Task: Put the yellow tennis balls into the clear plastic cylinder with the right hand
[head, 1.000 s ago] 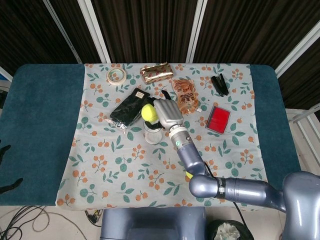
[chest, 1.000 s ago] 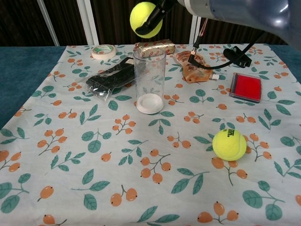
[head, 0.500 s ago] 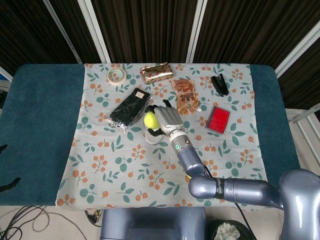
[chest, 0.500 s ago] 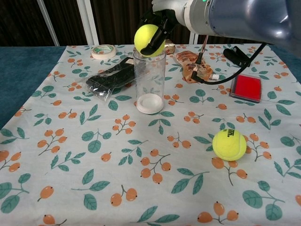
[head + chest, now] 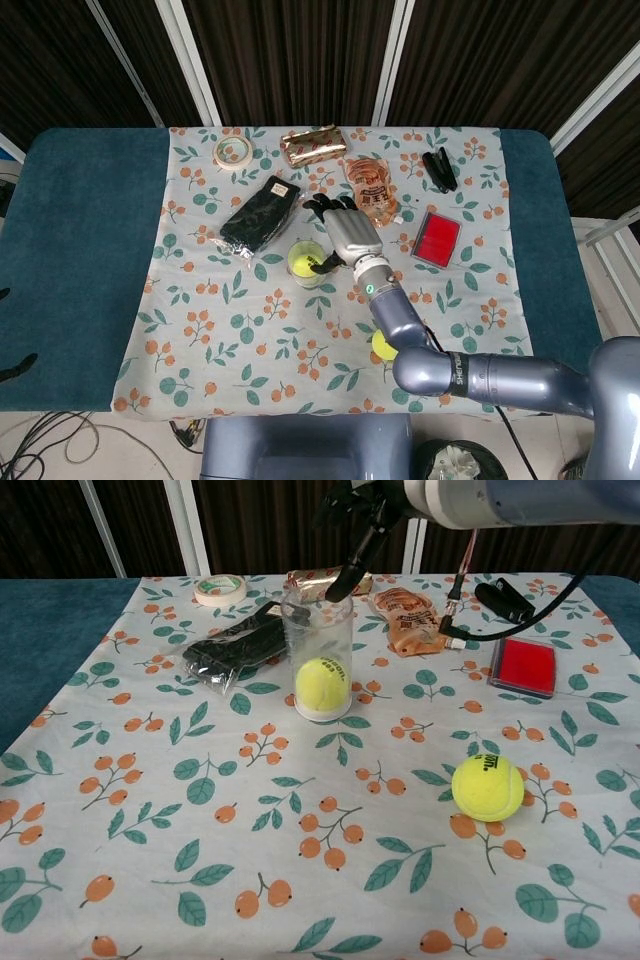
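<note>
Ball (image 5: 320,683) inside cylinder (image 5: 318,652); hand (image 5: 345,232) spread above rim

We see the right hand (image 5: 345,233) with a silver-grey back and black fingertips, a pale cuff with a green dot, glossy blue-grey arm segments, and a black cable beside them
</note>
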